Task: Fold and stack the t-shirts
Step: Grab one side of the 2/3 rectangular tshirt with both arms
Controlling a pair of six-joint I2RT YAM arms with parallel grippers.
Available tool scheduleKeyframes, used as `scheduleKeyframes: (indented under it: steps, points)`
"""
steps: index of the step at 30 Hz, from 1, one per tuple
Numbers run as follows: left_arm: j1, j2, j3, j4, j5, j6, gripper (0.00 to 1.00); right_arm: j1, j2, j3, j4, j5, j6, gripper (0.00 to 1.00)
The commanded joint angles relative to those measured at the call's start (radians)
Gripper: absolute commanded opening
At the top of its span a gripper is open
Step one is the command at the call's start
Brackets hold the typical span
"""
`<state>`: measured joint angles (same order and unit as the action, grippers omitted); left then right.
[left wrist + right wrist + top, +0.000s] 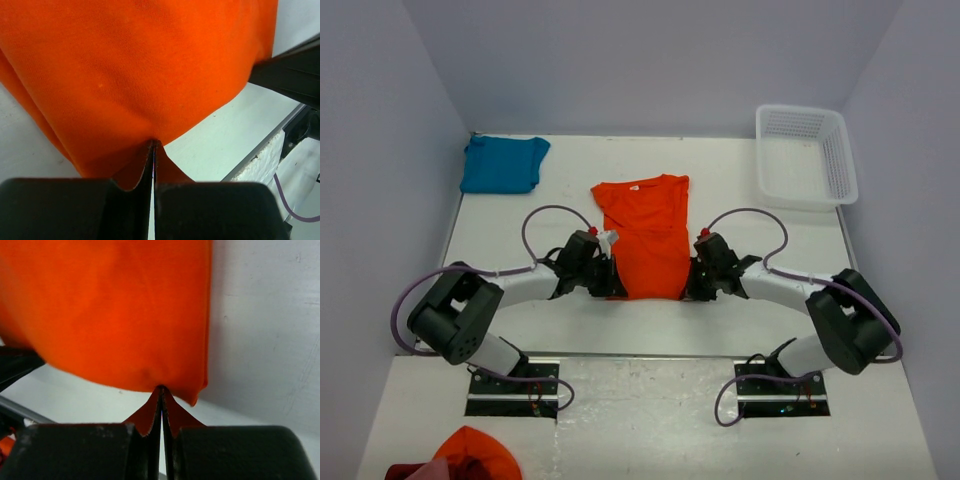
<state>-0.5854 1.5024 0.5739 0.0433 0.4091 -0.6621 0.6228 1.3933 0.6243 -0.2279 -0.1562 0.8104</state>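
From above, we see the orange t-shirt point(645, 235) folded narrow in the middle of the surface point(520, 205), with the teal t-shirt point(503, 163) at its far-left corner. Only our wrist views show the left pincer point(153, 145) and right pincer point(161, 389) each clamped on the orange hem.

White table point(770, 195) between plain pale lilac-grey walls point(650, 60), white mesh basket point(804, 150) at its far right corner.
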Motion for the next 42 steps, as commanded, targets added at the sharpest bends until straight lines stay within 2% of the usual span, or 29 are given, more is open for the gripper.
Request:
scheduleKeyframes:
  steps: [1, 5, 9, 16, 21, 25, 29, 33, 34, 35, 36, 38, 42]
  points:
    - [-0.005, -0.037, 0.001, 0.012, 0.007, 0.013, 0.0, -0.001, 0.076, 0.002, 0.099, 0.043, -0.008, 0.0]
    - [-0.005, -0.042, -0.003, 0.007, 0.008, 0.015, 0.0, -0.006, 0.151, -0.006, 0.121, 0.061, -0.004, 0.0]
    - [-0.005, -0.047, -0.017, 0.007, 0.0, 0.015, 0.0, -0.006, 0.136, -0.041, 0.114, 0.089, 0.021, 0.0]
    - [-0.005, -0.048, -0.032, 0.0, -0.033, 0.013, 0.0, -0.006, -0.049, -0.043, -0.045, 0.208, 0.059, 0.0]
    - [-0.005, -0.031, -0.045, 0.015, -0.047, 0.007, 0.0, -0.006, -0.079, 0.012, -0.172, 0.273, 0.079, 0.0]
    - [-0.005, -0.011, -0.043, 0.02, -0.049, 0.012, 0.0, -0.003, -0.051, 0.032, -0.186, 0.259, 0.056, 0.0]
    - [-0.005, -0.007, -0.046, 0.02, -0.05, 0.015, 0.0, 0.006, -0.1, 0.003, -0.168, 0.253, 0.061, 0.0]
    - [-0.005, -0.005, -0.048, 0.026, -0.039, 0.018, 0.0, 0.018, -0.222, -0.018, -0.163, 0.233, 0.053, 0.02]
    - [-0.005, -0.004, -0.049, 0.026, -0.038, 0.018, 0.0, 0.017, -0.246, -0.035, -0.148, 0.218, 0.053, 0.11]
    - [-0.005, -0.005, -0.049, 0.026, -0.038, 0.018, 0.0, 0.018, -0.264, -0.041, -0.136, 0.192, 0.05, 0.29]
    - [-0.005, -0.007, -0.048, 0.026, -0.036, 0.018, 0.0, 0.018, -0.276, -0.049, -0.122, 0.178, 0.049, 0.64]
    - [-0.005, -0.007, -0.051, 0.026, -0.035, 0.018, 0.0, 0.015, -0.269, -0.049, -0.116, 0.176, 0.049, 0.73]
    - [-0.005, -0.021, -0.054, 0.024, -0.026, 0.018, 0.0, 0.012, -0.166, -0.029, -0.091, 0.164, 0.052, 0.72]
